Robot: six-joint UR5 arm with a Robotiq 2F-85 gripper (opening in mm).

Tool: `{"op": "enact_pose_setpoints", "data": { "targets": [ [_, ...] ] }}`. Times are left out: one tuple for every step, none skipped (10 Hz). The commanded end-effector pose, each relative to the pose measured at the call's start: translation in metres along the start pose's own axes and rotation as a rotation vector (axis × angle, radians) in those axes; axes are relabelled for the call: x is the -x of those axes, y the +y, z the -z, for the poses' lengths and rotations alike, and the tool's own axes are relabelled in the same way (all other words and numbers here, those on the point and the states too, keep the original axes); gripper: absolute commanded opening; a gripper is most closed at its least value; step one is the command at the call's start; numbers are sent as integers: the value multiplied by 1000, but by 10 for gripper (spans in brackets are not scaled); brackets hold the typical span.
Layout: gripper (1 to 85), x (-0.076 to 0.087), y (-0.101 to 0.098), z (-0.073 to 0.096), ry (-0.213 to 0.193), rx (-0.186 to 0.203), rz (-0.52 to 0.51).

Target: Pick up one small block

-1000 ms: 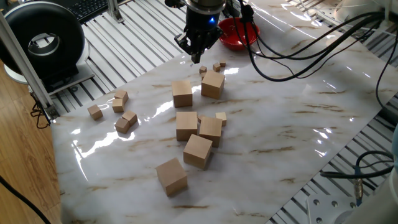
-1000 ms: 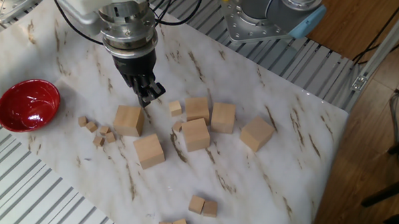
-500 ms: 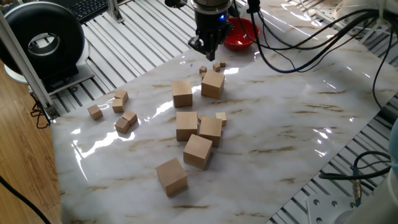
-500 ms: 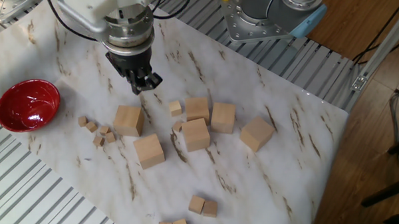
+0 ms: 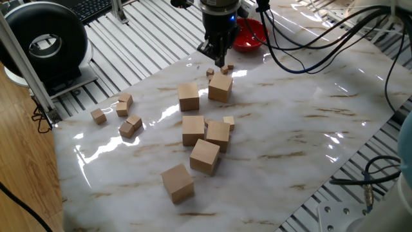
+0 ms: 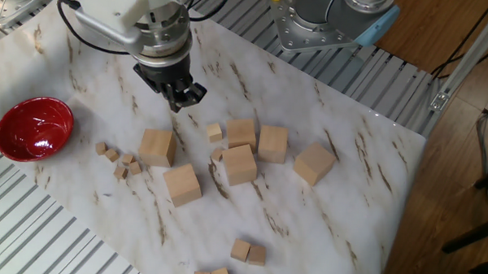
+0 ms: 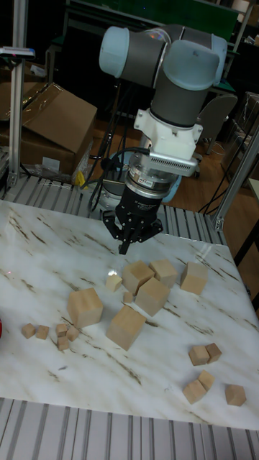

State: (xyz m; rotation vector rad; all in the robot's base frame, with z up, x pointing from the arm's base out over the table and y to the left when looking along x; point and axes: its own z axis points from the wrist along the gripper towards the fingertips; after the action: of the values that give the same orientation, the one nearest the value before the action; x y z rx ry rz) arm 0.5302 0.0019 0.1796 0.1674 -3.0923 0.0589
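Observation:
Several large plain tan cubes lie in the middle of the marble table. The large block nearest the gripper (image 5: 220, 87) (image 6: 157, 146) (image 7: 85, 307) stands apart at the bowl end of the group. My gripper (image 5: 215, 56) (image 6: 181, 101) (image 7: 124, 249) hangs well above the table just beyond that block, not touching it. Its fingers are drawn together to a point and hold nothing. Other large cubes (image 5: 188, 96) (image 6: 182, 185) (image 7: 126, 327) sit close by, and three more (image 5: 193, 129) (image 6: 239, 164) (image 7: 152, 295) cluster together.
A red bowl (image 5: 250, 35) (image 6: 34, 128) stands at the table's end behind the gripper. Tiny cubes (image 5: 224, 68) (image 6: 114, 154) (image 7: 61, 333) lie between bowl and block. More small cubes (image 5: 123, 106) (image 6: 246, 251) (image 7: 205, 355) sit at the other end. Cables (image 5: 322, 45) trail over the table.
The gripper has drifted away from the cube cluster toward my base, mostly in the first half second. No cube has moved.

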Motion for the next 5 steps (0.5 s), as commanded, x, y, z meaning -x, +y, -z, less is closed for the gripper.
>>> {"op": "enact_pose_setpoints", "data": {
  "targets": [
    [10,-2,10,1,5,42,2],
    [10,0,10,1,-2,41,7],
    [10,3,10,1,-11,39,10],
    [10,4,11,1,-18,42,16],
    [10,2,18,2,-9,70,6]
  ]
}}
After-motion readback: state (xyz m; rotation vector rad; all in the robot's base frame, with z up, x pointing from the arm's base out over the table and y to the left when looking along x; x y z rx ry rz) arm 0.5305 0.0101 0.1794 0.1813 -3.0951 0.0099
